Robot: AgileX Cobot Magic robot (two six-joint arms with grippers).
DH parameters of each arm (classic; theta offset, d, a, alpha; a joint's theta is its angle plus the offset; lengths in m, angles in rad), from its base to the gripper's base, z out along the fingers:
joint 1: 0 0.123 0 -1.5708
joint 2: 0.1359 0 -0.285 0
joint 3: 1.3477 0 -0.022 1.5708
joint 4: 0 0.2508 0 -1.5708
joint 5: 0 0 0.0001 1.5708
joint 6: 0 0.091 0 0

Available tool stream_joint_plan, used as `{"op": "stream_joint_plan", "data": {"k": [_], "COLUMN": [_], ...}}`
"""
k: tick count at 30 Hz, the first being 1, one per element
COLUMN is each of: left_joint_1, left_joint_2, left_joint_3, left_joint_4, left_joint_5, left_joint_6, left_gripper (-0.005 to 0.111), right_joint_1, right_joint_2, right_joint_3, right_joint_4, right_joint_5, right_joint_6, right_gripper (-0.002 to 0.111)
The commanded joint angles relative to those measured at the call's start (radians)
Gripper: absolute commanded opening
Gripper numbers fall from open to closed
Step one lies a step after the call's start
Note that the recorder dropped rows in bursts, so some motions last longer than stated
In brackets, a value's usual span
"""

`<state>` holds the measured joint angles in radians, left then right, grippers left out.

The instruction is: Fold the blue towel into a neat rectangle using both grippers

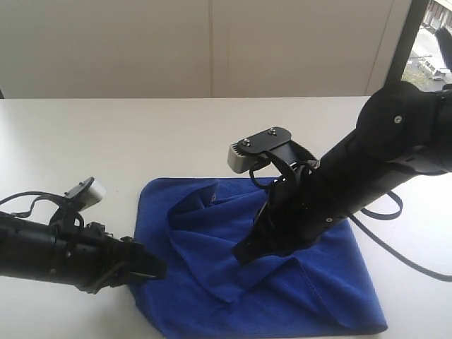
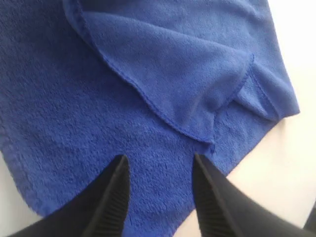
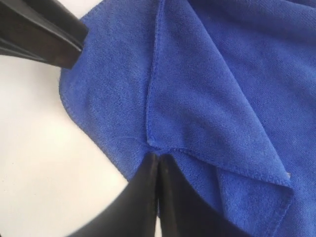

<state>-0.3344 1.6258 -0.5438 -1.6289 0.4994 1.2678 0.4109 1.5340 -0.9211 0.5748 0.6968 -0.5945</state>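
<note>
Blue towel (image 1: 318, 282) lies on the white counter (image 1: 141, 134), towards its near edge and roughly centred between the two arms. It is not flat. One layer is turned over on itself and loose ridges run across the middle, though the right-hand portion lies smoother. The stitched hems show clearly in both wrist views. The left claw (image 1: 152, 268) comes in low from the left side and sits at the towel's left border. From its wrist camera I see its two ribbed fingers (image 2: 116, 197) spread well apart over the cloth, with nothing between them and a folded flap's hem lying just beyond the tips. The right claw (image 1: 244, 253) reaches in from the right, across the middle, and hovers well above the rumpled centre of the towel. Its wrist camera shows the fingers pressed together with no gap, the tips meeting in line with where the upper layer's hem turns a corner. No creases converge on that spot, so I don't read it as a pinch on the fabric. The left claw's dark tip shows in a corner of that same view, near the towel's rounded edge. A black cable (image 1: 395, 247) from the right arm trails over the counter beside the towel.
</note>
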Motion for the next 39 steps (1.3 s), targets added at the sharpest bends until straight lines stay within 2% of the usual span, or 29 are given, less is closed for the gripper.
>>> {"op": "stream_joint_plan", "data": {"k": [1,5,8,11,15,18,20,21,23,33,39], "left_joint_1": [-0.006,-0.004,-0.004,-0.004,-0.004,-0.004,-0.004,-0.004,-0.004,-0.006,-0.008], "left_joint_2": [0.005,-0.001,-0.031,-0.057,-0.067,-0.067,-0.067,-0.067,-0.067,-0.045,-0.014], "left_joint_3": [-0.021,-0.027,-0.027,-0.027,-0.027,-0.027,-0.027,-0.027,-0.025,-0.025,-0.025], "left_joint_4": [-0.021,0.012,0.120,0.275,0.517,0.587,0.591,0.606,0.623,0.552,0.414], "left_joint_5": [-0.033,-0.003,0.035,0.014,-0.040,-0.024,-0.013,-0.004,-0.024,-0.058,-0.035], "left_joint_6": [0.016,0.016,-0.006,-0.113,-0.322,-0.398,-0.404,-0.404,-0.420,-0.429,-0.307], "left_gripper": [0.047,0.047,0.047,0.043,0.030,0.031,0.038,0.047,0.057,0.058,0.058], "right_joint_1": [0.000,0.000,0.000,0.000,0.000,0.000,0.000,0.000,0.000,0.000,0.000], "right_joint_2": [-0.006,-0.006,-0.006,-0.006,-0.006,-0.006,-0.006,-0.006,-0.006,-0.006,-0.006], "right_joint_3": [0.003,0.003,0.003,0.003,0.003,0.003,0.003,0.003,0.003,0.003,0.003], "right_joint_4": [-0.006,-0.006,-0.008,-0.008,-0.008,-0.008,-0.008,-0.008,-0.008,-0.008,-0.008], "right_joint_5": [-0.007,-0.002,0.009,0.016,0.014,0.012,0.005,0.003,0.003,0.001,0.001], "right_joint_6": [-0.013,-0.013,-0.013,-0.013,-0.013,-0.013,-0.013,-0.013,-0.013,-0.013,-0.013], "right_gripper": [0.000,0.000,0.000,0.000,0.000,0.000,0.000,0.000,0.000,0.000,0.000]}}
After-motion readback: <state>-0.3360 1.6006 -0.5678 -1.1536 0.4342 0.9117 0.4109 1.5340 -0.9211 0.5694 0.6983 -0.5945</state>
